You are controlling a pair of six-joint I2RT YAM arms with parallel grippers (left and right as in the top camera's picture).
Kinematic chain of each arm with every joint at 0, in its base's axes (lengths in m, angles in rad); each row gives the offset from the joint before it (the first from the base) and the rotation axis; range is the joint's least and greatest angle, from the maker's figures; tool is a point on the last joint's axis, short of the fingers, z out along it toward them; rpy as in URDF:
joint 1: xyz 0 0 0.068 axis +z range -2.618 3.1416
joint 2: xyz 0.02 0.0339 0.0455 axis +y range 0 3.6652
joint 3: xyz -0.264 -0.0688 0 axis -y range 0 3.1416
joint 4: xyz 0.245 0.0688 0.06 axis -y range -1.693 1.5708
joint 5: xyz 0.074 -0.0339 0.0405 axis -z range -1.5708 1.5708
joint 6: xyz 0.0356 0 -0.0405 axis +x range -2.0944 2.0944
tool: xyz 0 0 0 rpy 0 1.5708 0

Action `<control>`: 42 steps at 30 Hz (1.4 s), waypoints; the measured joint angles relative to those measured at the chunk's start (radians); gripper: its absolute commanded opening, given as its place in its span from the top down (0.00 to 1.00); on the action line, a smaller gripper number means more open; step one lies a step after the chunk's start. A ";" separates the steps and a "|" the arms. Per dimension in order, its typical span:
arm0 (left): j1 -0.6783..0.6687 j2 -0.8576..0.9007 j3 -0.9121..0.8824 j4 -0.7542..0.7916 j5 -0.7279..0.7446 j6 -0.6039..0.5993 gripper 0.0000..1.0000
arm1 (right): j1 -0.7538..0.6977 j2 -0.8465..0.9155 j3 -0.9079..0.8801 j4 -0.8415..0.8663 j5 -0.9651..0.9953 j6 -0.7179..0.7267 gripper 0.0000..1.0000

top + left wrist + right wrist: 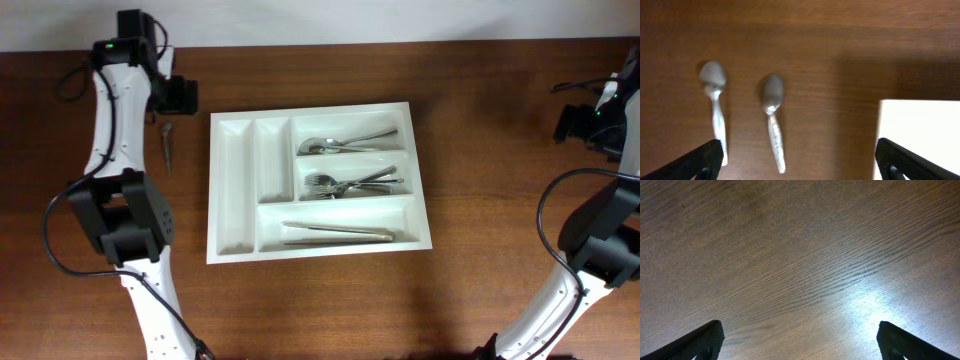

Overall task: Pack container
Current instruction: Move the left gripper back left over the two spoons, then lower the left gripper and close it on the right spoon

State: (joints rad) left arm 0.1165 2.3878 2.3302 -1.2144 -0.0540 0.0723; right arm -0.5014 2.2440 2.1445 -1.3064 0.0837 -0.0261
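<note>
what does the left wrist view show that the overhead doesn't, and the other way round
Left wrist only: the loose utensils are clearly two separate pieces, one spoon beside a second spoon. Overhead only: the whole container, with packed spoons, forks and long utensils in its three horizontal compartments, the two upright ones empty. Both: the wooden table, the left claw and a container edge.

Here's the table, a dark brown wooden top filling almost the whole overhead view, its grain running left to right. Along the far edge a pale strip shows beyond the wood, off-white and plain; wall or floor, can't tell. Up close in the right wrist view the grain sweeps diagonally in fine wavy lines, and there's a bright patch of glare low and to the right, light bouncing off a smooth finish. The left wrist view shows the same wood, warmer, reddish, slightly blurred.
</note>
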 measured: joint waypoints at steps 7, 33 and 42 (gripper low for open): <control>0.060 0.016 0.000 -0.039 0.077 0.012 0.01 | 0.000 0.000 0.000 0.000 0.000 0.000 0.01; 0.048 0.109 0.000 -0.015 0.035 0.039 0.04 | 0.000 0.000 0.000 0.000 0.000 -0.001 0.01; 0.048 0.139 0.000 -0.027 0.035 0.039 0.03 | 0.000 0.000 0.000 0.000 0.000 -0.001 0.01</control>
State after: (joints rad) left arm 0.1646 2.5271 2.3302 -1.2419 -0.0185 0.1108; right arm -0.5014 2.2440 2.1445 -1.3064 0.0837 -0.0269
